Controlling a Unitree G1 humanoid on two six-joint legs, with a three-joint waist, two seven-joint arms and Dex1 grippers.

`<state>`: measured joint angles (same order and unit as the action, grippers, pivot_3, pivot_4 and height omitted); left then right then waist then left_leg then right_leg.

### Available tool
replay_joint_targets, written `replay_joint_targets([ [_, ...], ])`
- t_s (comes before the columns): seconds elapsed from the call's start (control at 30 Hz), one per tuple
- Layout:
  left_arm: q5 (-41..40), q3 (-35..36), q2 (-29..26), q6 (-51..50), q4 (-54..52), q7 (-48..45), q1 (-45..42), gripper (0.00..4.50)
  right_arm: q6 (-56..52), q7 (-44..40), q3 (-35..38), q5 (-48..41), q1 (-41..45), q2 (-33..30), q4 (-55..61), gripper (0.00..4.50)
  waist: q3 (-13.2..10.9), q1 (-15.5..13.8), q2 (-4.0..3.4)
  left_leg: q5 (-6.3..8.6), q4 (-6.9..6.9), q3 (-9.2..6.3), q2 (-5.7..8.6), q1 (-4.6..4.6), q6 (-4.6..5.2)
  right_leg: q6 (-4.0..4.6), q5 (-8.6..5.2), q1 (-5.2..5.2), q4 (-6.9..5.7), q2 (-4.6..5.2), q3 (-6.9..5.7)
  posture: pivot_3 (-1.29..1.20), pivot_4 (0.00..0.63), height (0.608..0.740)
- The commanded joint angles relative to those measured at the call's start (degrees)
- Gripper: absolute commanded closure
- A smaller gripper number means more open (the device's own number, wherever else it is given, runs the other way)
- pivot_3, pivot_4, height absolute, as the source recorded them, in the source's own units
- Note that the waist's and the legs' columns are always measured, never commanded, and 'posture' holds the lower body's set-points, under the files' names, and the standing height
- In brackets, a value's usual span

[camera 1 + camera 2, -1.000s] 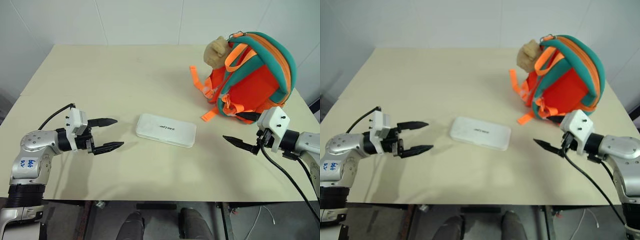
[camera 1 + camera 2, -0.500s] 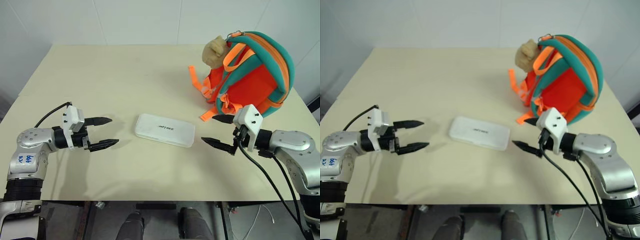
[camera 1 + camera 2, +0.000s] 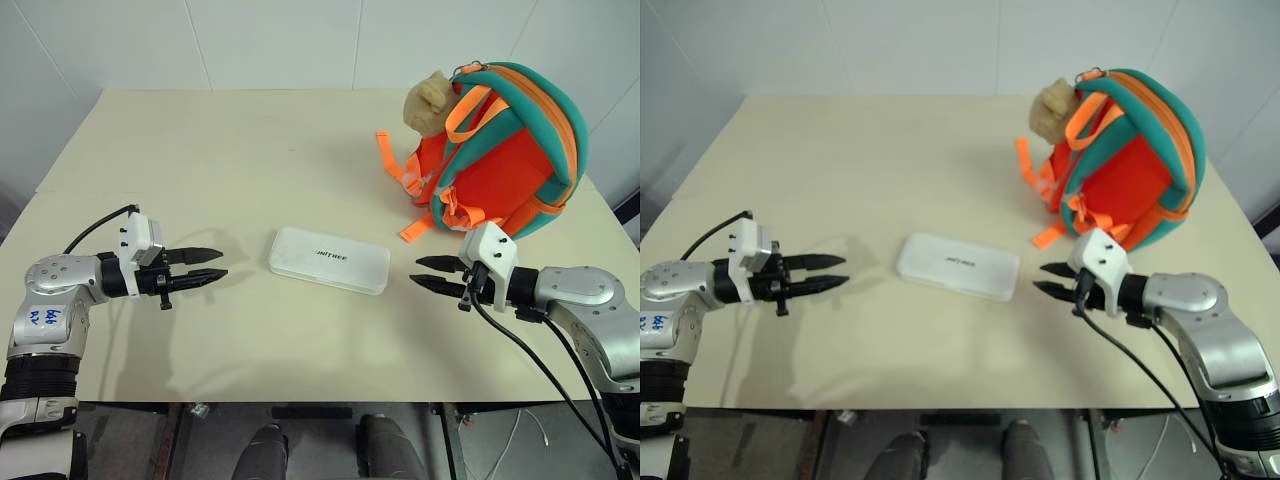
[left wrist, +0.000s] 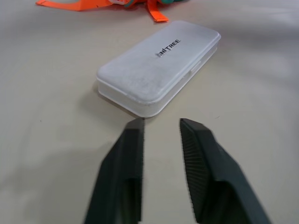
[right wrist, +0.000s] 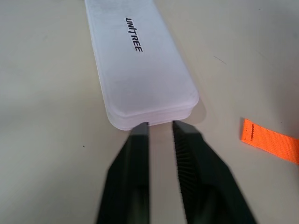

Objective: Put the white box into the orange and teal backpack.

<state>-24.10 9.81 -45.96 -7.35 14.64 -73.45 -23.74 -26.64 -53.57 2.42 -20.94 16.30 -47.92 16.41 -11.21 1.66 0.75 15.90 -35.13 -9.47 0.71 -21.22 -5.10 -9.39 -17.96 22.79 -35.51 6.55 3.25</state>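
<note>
So on the left side the left gripper is hovering over the worktop near its left edge, pointing in toward the middle. Its two black fingers are nearly together, just a narrow slot between them, and nothing is in there. It's not touching the white box, there's a clear strip of bare surface between the fingertips and the box's near short end.

The white box lies flat about in the middle of the worktop, a bit closer to the front edge than the back, lid up with the dark UNITREE lettering showing. Long side runs roughly left to right, slightly skewed.

Then the right gripper comes in from the right edge side, also pointing at the box. Fingers pulled in close, only a slim gap, holding nothing. In the right wrist view the tips sit right up at the box's short end; can't tell if they actually touch it or are just beside it.

The orange and teal backpack stands upright toward the back right corner, beige plush toy up on its left shoulder. Orange straps trail onto the worktop toward the box, and one loose strap end lies near the right gripper.
</note>
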Motion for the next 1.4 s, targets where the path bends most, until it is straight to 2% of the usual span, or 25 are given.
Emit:
replay_joint_targets([
  [0.03,0.5,0.1,-0.8,1.6,0.3,-0.8,-1.4,4.35,2.1,-0.6,0.7,1.2,0.4,-0.9,-0.6,4.50,0.0,-0.1,0.00,0.00,0.00,0.00,0.01,0.00,0.00,0.00,0.00,0.00,0.00,0.00,0.00,0.00,0.150,0.740],
  [0.17,1.9,-1.9,0.9,2.8,2.2,-0.3,-3.3,4.46,2.6,0.3,-1.2,3.5,0.9,0.2,-2.2,4.50,0.0,-0.1,0.00,0.00,-0.01,0.00,0.01,-0.01,0.00,0.00,0.00,0.00,-0.01,0.01,0.00,0.00,0.150,0.740],
  [0.33,11.0,-6.2,5.6,8.4,10.1,9.4,-8.1,4.46,1.4,2.9,-5.7,8.1,3.0,2.0,-5.5,4.50,0.0,-0.2,0.00,-0.01,-0.06,-0.01,0.03,-0.01,-0.02,-0.03,0.02,0.00,-0.03,0.01,0.00,0.00,0.150,0.740],
  [0.5,14.4,-8.6,8.6,9.8,15.0,13.1,-11.5,4.46,0.6,5.0,-8.2,10.7,4.9,4.7,-8.4,4.50,0.0,0.0,0.02,-0.04,-0.08,0.00,0.04,-0.04,-0.07,-0.05,0.03,0.03,-0.02,0.01,0.02,0.00,0.150,0.740],
  [1.03,13.7,-9.0,12.7,10.6,19.1,11.0,-15.1,4.46,-3.1,7.8,-10.7,12.6,7.2,11.0,-7.8,4.50,0.0,0.0,0.01,-0.10,-0.07,0.00,0.04,-0.05,-0.17,-0.05,0.03,0.08,-0.09,0.01,0.02,0.00,0.150,0.740],
  [1.4,14.0,-9.3,14.6,10.6,19.3,11.5,-13.4,4.46,-2.5,8.1,-11.7,13.9,10.0,12.5,-10.5,4.50,0.0,0.0,0.02,-0.11,-0.07,0.00,0.04,-0.05,-0.19,-0.05,0.03,0.09,-0.10,0.01,0.02,0.00,0.150,0.740],
])
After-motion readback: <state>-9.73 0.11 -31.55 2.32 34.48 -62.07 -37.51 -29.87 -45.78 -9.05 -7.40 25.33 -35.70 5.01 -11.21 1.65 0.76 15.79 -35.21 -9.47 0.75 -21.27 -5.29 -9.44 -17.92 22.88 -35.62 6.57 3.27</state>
